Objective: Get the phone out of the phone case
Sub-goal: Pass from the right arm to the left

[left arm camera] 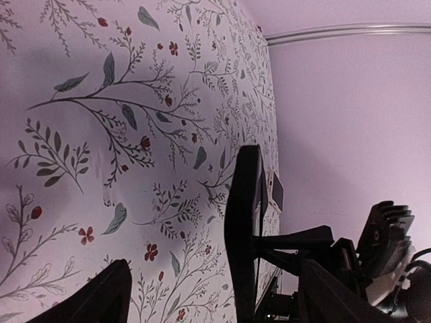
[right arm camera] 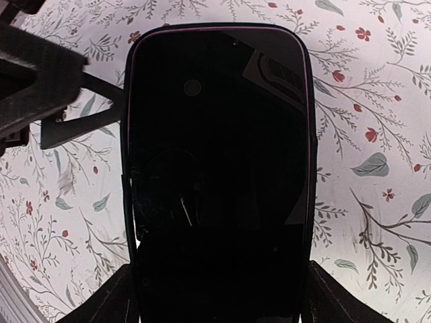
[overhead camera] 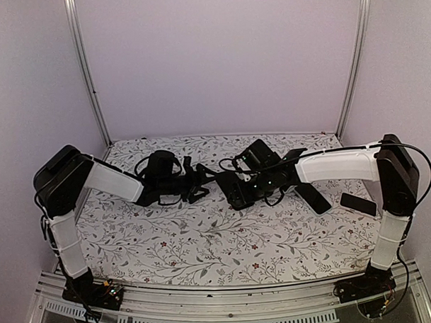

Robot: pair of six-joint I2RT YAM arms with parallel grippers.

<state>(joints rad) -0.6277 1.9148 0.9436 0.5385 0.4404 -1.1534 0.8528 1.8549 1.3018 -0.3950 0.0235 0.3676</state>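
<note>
**Right claw grips the cased phone; left claw spread at its edge**

The right claw (right arm camera: 222,299) is clenched on the phone (right arm camera: 219,168), with one finger against each long side and the screen facing its camera. The phone sits in its case (right arm camera: 215,27), whose rim frames the glass. Past the phone's far corner is the left claw (left arm camera: 215,303), released, with its fingers wide apart. From that claw the phone shows edge-on between the fingers, with a gap on either side. The floral table (overhead camera: 204,233) lies beyond both claws.
</note>
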